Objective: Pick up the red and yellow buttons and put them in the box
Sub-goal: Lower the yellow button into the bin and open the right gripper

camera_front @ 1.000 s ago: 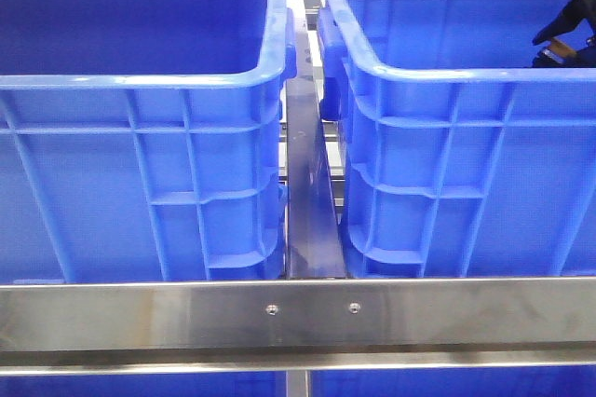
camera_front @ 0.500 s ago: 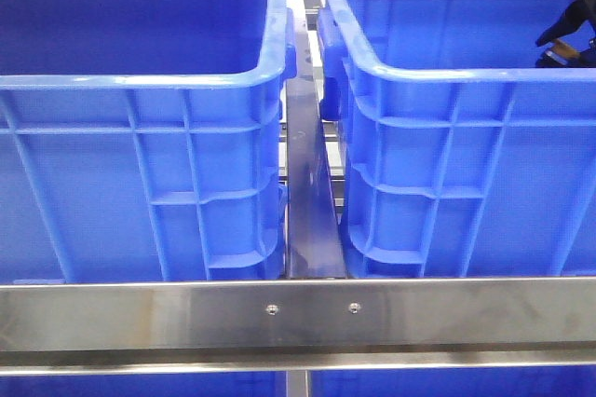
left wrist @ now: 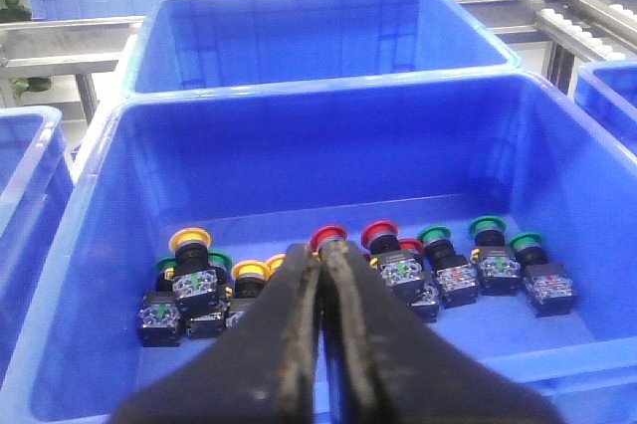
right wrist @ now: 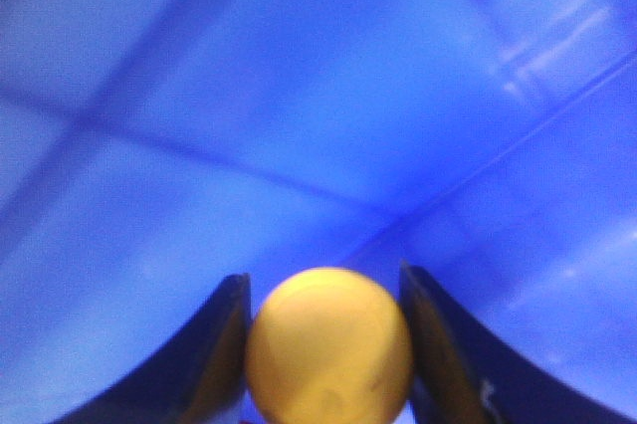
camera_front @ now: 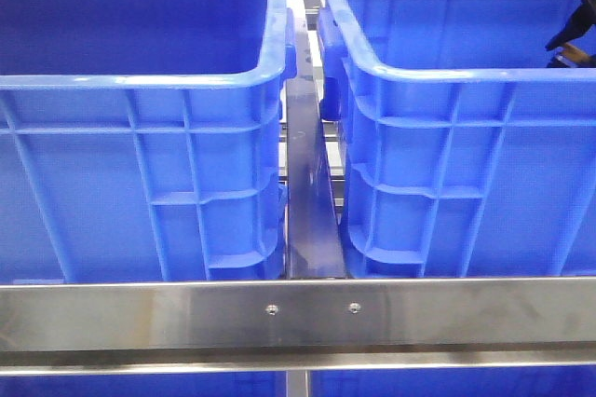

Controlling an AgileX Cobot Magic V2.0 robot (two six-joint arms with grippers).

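Observation:
In the left wrist view, several push buttons lie in a row on the floor of a blue crate [left wrist: 90, 275]. Among them are red buttons [left wrist: 380, 235], yellow buttons [left wrist: 189, 240] and green ones [left wrist: 487, 227]. My left gripper [left wrist: 323, 250] hangs above that row, shut with nothing between its fingers. My right gripper [right wrist: 322, 277] is shut on a yellow button [right wrist: 328, 344], close to the blue inside of a box [right wrist: 299, 96]. In the front view the right gripper [camera_front: 570, 34] shows at the far right edge, inside the right blue box [camera_front: 447, 73].
Two tall blue crates fill the front view, the left crate [camera_front: 140, 80] and the right one, split by a metal divider [camera_front: 312, 211]. A steel rail [camera_front: 298, 313] runs across in front. More blue crates [left wrist: 318, 36] stand behind the button crate.
In the front view my right gripper has drifted to the right, partly past the frame's edge. The crates have not moved.

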